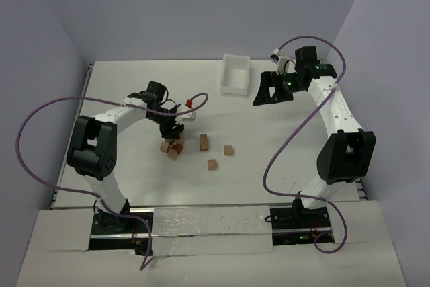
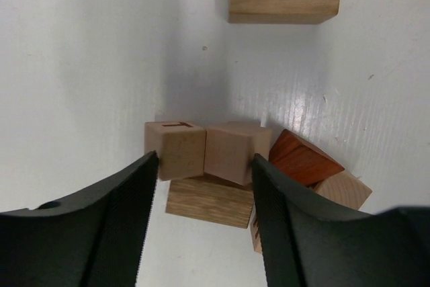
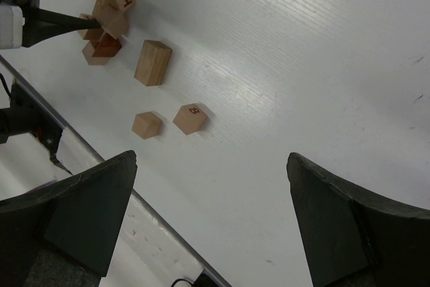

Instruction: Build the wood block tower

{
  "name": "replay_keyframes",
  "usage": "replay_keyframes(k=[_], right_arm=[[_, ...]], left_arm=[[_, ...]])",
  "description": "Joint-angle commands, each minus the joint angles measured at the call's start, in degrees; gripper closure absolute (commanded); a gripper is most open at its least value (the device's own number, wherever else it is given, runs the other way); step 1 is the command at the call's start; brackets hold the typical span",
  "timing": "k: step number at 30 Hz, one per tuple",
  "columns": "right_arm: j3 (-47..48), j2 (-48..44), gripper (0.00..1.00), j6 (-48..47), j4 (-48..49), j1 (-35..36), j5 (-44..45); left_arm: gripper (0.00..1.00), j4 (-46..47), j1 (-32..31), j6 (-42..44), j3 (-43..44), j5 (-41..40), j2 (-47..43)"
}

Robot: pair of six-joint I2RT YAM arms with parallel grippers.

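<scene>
On white table (image 2: 80, 65), left tool (image 2: 205, 158) flanks blocks (image 2: 232, 151).

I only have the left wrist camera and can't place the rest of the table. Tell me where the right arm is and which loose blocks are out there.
Observer: The right gripper hangs open near the white tray, well away from the block pile.
Operator: List the blocks outside the pile.
Observer: Three lie to its right: a rectangular block, an outer cube and a nearer cube.
Operator: Read me any markings.
Observer: The outer cube shows an 8 in the right wrist view.
</scene>
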Motion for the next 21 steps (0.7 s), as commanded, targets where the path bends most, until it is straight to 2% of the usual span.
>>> replay_keyframes(k=[1,11,15,16,18,20,21], right_arm=[[1.46,-0.48,0.0,-0.74,-0.3,0.57,-0.06],[1.63,-0.57,0.0,-0.83,-0.39,0.62,-0.19],[1.82,-0.48,0.0,-0.83,-0.56,0.62,-0.36],[1.82,-0.48,0.0,-0.83,-0.56,0.62,-0.29],[1.66,-0.48,0.0,-0.92,-0.56,0.69,-0.29],[1.56,-0.33,0.0,-0.92,-0.56,0.62,-0.37],[1.62,-0.31,0.0,-0.92,-0.56,0.62,-0.37]], left_arm=[[0.47,-0.46,-0.17,-0.4,2.78,1.83,-3.41],[0.47,-1.07,-0.53,-0.7,3.5,1.14,-2.78],[0.33,-1.1,-0.53,-0.4,3.29,0.64,-2.52],[0.23,-0.92,-0.53,-0.32,2.87,0.63,-2.61],[0.15,-0.24,-0.53,-0.31,2.48,0.98,-3.02],[0.03,-0.12,-0.53,-0.4,2.31,1.62,-3.32],[0.01,-0.18,-0.53,-0.4,2.24,1.82,-3.46]])
